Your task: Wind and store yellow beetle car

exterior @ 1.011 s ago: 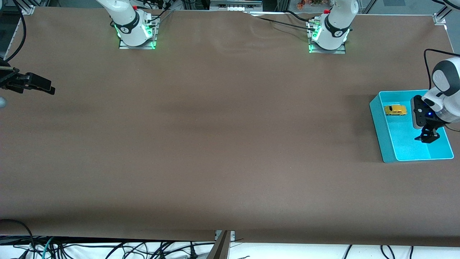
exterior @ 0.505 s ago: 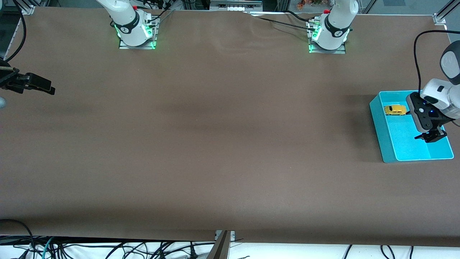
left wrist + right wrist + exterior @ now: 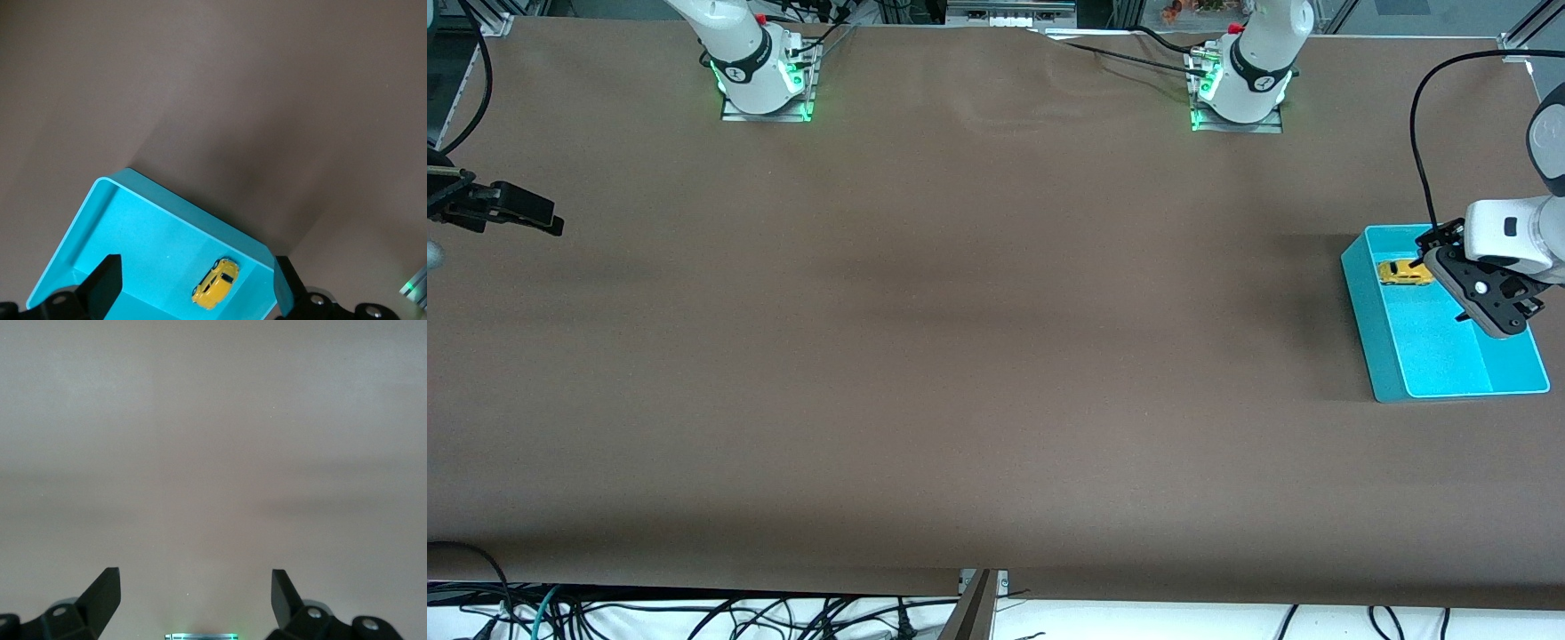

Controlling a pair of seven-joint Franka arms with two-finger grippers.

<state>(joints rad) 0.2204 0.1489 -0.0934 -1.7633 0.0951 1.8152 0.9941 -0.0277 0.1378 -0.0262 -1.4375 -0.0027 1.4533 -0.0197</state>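
Yellow car point(image 3: 1405, 272): it is seen lying in the turquoise bin point(image 3: 1371, 320), on the bin floor near the corner farther from the front camera, on its wheels as far as can be told.
Bin: it is set on the brown desk point(image 3: 960, 356) at the left arm's end.
Left hand point(image 3: 1498, 316): it is held in the air over the bin; in the left wrist view the fingers point(image 3: 107, 283) are spread wide with nothing between them, and the car point(image 3: 217, 285) is framed between them lower down, untouched.
Right hand point(image 3: 534, 213): it is parked over the desk at the right arm's end, fingers point(image 3: 107, 590) wide apart and empty; this arm is waiting.
Key relation: the car is found below the left hand and toward the bin's end farther from the front camera; its long axis is laid roughly across the bin's short side. The left arm is much the nearer of the two.
Change: compared with the earlier front views, the left hand is raised and turned, while the car and bin are unmoved.
Judgement: storing appears done; a retreat of the left arm is probably all that is left.
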